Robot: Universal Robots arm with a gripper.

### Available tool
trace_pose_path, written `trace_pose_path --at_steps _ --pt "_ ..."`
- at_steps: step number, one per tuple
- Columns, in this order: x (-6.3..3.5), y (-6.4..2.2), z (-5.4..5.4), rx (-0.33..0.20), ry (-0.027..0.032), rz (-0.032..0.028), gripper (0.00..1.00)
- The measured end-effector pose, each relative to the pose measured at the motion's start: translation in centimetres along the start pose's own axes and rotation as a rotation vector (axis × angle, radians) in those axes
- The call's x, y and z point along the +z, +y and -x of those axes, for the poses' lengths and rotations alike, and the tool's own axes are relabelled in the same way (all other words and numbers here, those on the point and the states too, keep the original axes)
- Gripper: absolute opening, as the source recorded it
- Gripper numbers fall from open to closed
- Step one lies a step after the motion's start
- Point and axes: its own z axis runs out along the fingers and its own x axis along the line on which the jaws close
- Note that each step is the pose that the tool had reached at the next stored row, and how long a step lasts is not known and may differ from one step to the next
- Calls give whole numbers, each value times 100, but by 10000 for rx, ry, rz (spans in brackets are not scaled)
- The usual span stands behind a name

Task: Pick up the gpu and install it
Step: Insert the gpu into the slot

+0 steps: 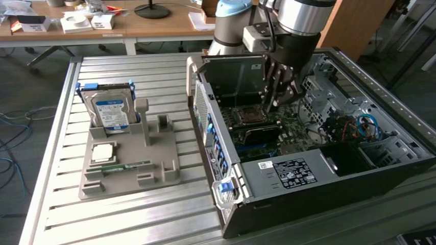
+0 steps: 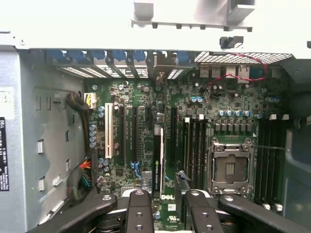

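Slatted metal table (image 1: 136, 214) carries an open computer case (image 1: 381, 168). Toward the exterior view's left sits a grey holder (image 1: 163, 163) with a hard drive (image 1: 111, 112) upright in it. The gripper (image 1: 278, 99) reaches down inside the case, over the motherboard (image 2: 141, 92). The gpu (image 2: 158, 162) is edge-on, in line with the expansion slots, and runs right up to the gripper's centre. The gripper is part open, with the card between its fingers but not clamped. The CPU socket (image 2: 229, 167) is apart from the card.
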Motion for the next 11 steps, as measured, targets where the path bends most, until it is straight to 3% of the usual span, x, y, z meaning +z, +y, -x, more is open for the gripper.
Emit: trace_pose_path --at_steps 5,11 --pt "-66 -1 1 0 -1 0 33" --pt "-70 -1 1 0 0 0 33"
